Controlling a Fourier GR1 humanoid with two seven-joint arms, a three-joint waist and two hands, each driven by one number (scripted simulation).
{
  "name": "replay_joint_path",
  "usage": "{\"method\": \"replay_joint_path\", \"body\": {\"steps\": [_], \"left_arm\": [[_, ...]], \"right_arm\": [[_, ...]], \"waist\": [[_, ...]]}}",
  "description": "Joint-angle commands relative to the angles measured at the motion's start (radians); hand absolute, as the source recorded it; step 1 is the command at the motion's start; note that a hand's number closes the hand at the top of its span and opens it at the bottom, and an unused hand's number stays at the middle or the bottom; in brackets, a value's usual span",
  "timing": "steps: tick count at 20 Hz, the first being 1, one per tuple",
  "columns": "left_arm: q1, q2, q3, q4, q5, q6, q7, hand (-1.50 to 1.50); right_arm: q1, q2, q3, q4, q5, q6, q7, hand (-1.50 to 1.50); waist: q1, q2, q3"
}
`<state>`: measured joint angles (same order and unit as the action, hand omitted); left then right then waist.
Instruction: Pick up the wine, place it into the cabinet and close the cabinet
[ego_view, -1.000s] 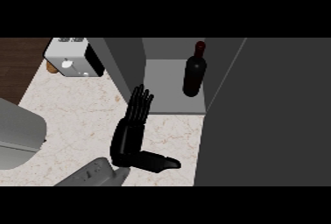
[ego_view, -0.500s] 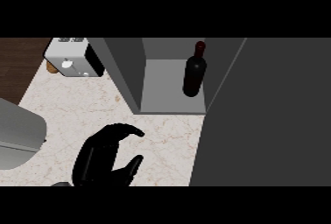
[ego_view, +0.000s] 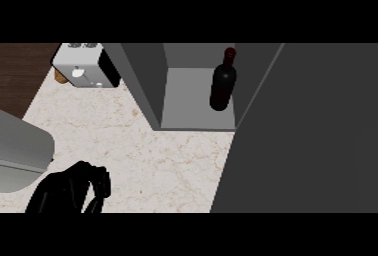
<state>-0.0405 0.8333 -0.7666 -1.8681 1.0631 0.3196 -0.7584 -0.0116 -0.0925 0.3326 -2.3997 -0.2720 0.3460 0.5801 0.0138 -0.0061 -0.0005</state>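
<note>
The wine bottle (ego_view: 223, 82), dark with a red cap, stands upright inside the grey cabinet (ego_view: 196, 120), near the right side of its floor. The cabinet door (ego_view: 310, 140) is swung open and fills the right of the head view as a dark grey panel. My left hand (ego_view: 70, 190) shows at the lower left, low over the marble counter and well away from the bottle. Its fingers are curled and hold nothing. My right hand does not show.
A white toaster (ego_view: 83, 67) stands at the back left, next to the cabinet's left wall. A large grey rounded shape (ego_view: 22, 150) sits at the left edge. The marble counter (ego_view: 162, 160) spreads out in front of the cabinet.
My hand has drawn back from the cabinet's front, down and to the left, and its fingers have gone from straight to curled. The bottle has not moved, but the door has begun to swing shut.
</note>
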Motion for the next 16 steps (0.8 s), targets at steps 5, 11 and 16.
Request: {"method": "replay_joint_path", "body": {"steps": [5, 11, 16], "left_arm": [[0.21, 0.186, 0.209, -0.041, 0.127, -0.205, -0.077, -1.5], [0.319, 0.233, 0.287, 0.053, 0.167, -0.317, -0.14, -1.5], [0.378, 0.268, 0.331, 0.065, 0.187, -0.382, -0.157, -1.5]], "right_arm": [[-0.104, 0.091, 0.314, -0.069, 0.097, -0.154, 0.141, 1.5], [-0.229, 0.092, 0.563, 0.015, 0.223, -0.337, 0.175, 1.5], [-0.404, 0.091, 0.655, 0.144, 0.285, -0.564, 0.119, 1.5]], "waist": [[0.009, -0.002, -0.002], [0.014, -0.009, -0.005], [0.027, -0.008, -0.005]]}}
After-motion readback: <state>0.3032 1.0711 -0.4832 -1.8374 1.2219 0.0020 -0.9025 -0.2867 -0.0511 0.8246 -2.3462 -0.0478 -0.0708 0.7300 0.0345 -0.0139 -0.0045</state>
